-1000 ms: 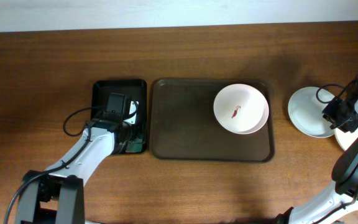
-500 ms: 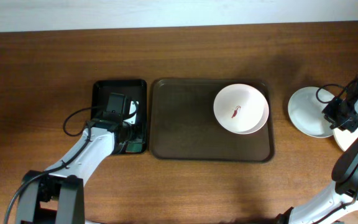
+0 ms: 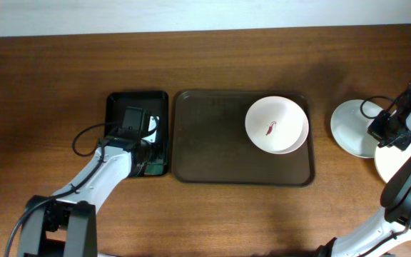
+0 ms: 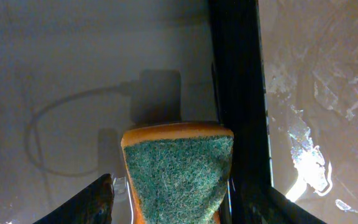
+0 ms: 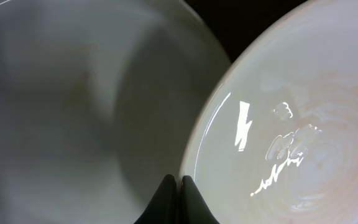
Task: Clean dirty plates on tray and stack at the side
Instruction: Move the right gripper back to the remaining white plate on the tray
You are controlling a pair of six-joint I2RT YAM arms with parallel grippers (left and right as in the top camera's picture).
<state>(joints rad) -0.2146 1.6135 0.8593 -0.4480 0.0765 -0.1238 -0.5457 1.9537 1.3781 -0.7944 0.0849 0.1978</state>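
On the right half of the dark-brown tray (image 3: 212, 143) sits a white dirty plate (image 3: 277, 124) with a dark-red smear at its centre. Two more plates lie on the table to the right: a pale one (image 3: 349, 127) and a white one (image 3: 392, 163), which is partly under my right arm. My right gripper (image 3: 378, 133) is shut on the white plate's rim. Its tips (image 5: 179, 185) sit where the wet white plate's rim (image 5: 303, 124) meets the pale plate (image 5: 73, 93). My left gripper (image 4: 180, 198) hangs over the black tray (image 3: 138, 93), holding a green and orange sponge (image 4: 179, 168).
The small black tray's right wall (image 4: 235, 74) runs just beside the sponge. Beyond it lies the wet floor of the brown tray (image 4: 328, 93). Bare wooden table (image 3: 48, 86) stretches to the left and along the front.
My right gripper's jaws have closed and it has edged slightly left. More of the white plate on the far right shows. The left arm and the sponge have not moved.
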